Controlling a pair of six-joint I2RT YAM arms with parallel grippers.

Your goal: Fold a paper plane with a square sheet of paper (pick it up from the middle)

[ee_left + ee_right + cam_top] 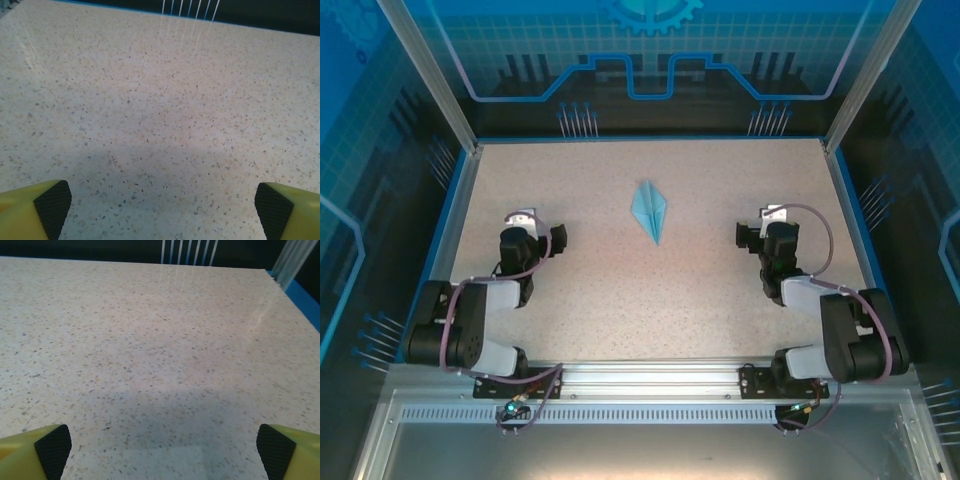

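- Top view: the plane [651,210] lies flat on the table [620,300], just above the centre of the frame, with its sharp tip toward the bottom edge. It looks fully folded, so the task reads as done or nearly so.
- Top view: the left gripper [523,217] sits left of centre and the right gripper [775,215] right of centre. Both are well apart from the plane, which lies between them, and neither touches it.
- Left wrist view: the left gripper [162,202] has its jaws wide apart, with one of the dark pads [52,206] in each lower corner. You see speckled table between them and nothing held.
- Right wrist view: the right gripper [164,446] is the same, with jaws spread and a pad [52,447] low in each corner. It holds nothing.
- Risk: the plane is thin and light. If you reach back in, a finger dragged across it could slide it, spring the folds open or crush the tip.
- Risk: neither wrist camera frames the plane. If you approach on those views alone, you could come down beside it or on a wing instead of the centre crease.
- Risk: a sweeping arm move close by could nudge or lift so light a thing, so keep any move slow and wide of the middle.
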